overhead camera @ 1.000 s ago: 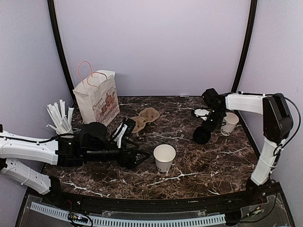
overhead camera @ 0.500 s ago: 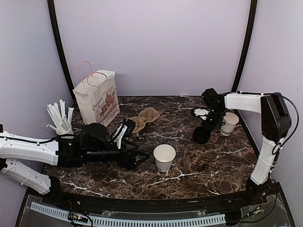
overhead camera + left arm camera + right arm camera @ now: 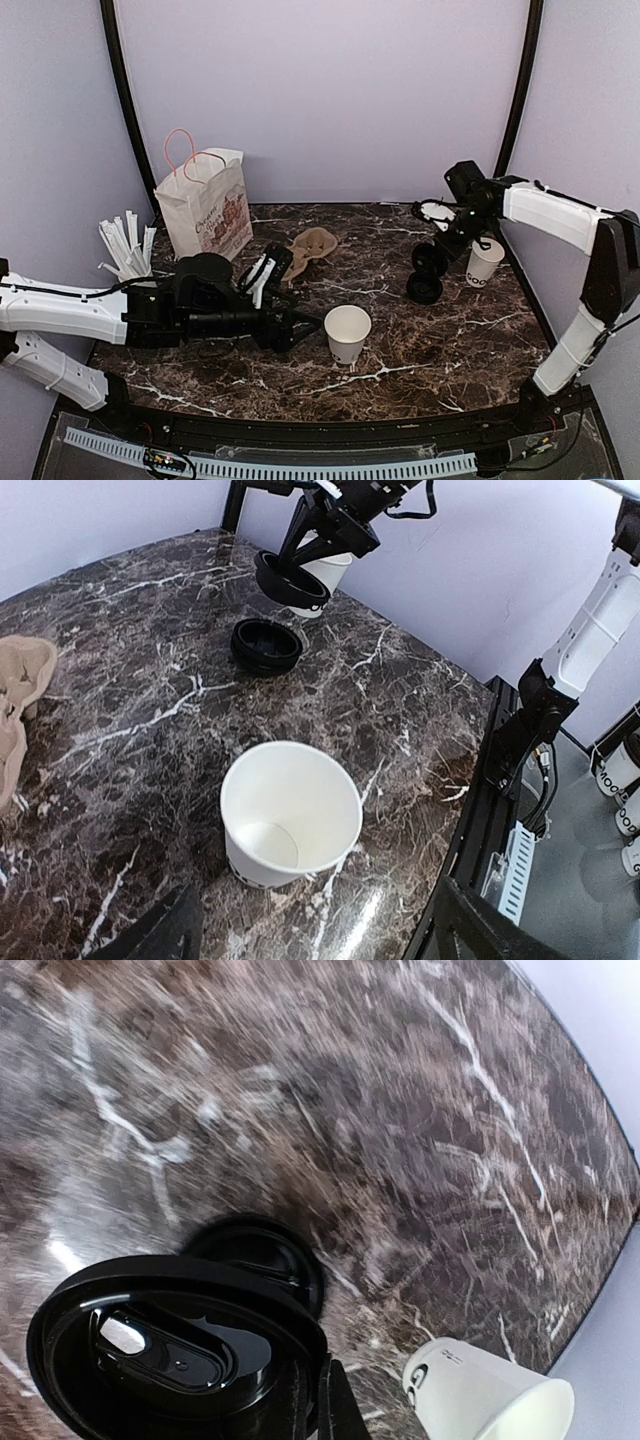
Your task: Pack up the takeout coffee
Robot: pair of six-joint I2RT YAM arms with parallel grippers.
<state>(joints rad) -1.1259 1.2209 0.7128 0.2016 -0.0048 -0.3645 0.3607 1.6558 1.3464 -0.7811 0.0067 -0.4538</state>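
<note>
The takeout coffee cup (image 3: 347, 333), white, lidless and empty inside in the left wrist view (image 3: 290, 815), stands upright near the middle of the marble table (image 3: 450, 350). The left gripper (image 3: 303, 332) lies just beside it with fingers wide apart, touching nothing. Well off to the right, the right gripper (image 3: 443, 243) has its fingers clamped on the rim of a black lid (image 3: 430, 260), holding it tilted and clear of the tabletop above a second lid (image 3: 424, 290) that lies flat below. A second white cup (image 3: 485, 262) stands just beside that arm, and the paper bag (image 3: 205, 205) waits open at the far left. The step in hand appears to be bringing the lid over to cap the cup. The pinch is on the lid's edge only, so it could swing or slip on the way. With nothing steadying the light cup, an off-centre press could tip or skid it. The nearby second cup could also be knocked as the arm swings away.
</note>
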